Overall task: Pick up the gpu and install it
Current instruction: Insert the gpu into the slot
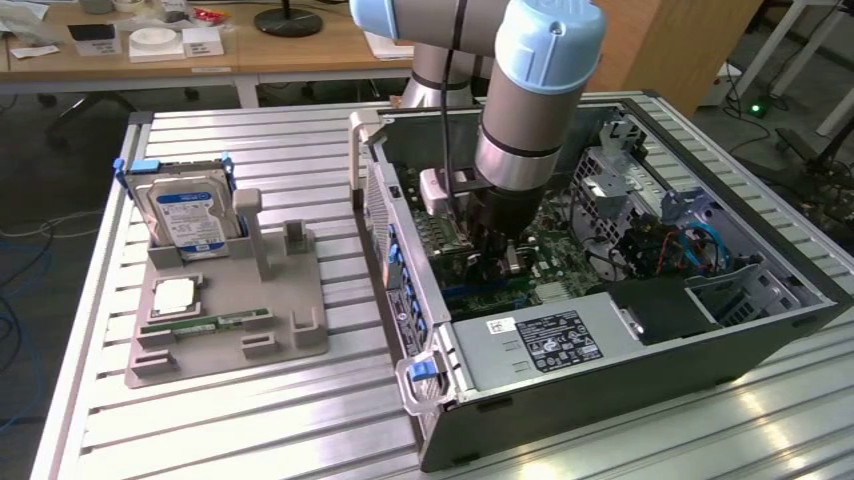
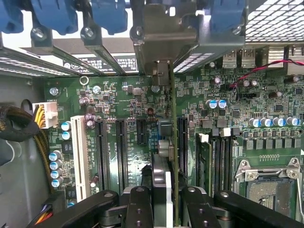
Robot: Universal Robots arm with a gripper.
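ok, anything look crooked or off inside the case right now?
Nothing stands out. The gpu sits edge-on in the gripper, parallel to the motherboard slots, not visibly tilted. Outside the case, the hard drive stands upright in the grey holder and the memory stick lies flat.

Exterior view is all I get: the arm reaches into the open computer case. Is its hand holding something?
Observer: Yes. The hand grips the gpu, seen edge-on in the wrist view.
Operator: What is beneath it?
Observer: A green motherboard with long black slots; the card stands upright among them.
Operator: Any other slots?
Observer: One long white slot, farther from the card.
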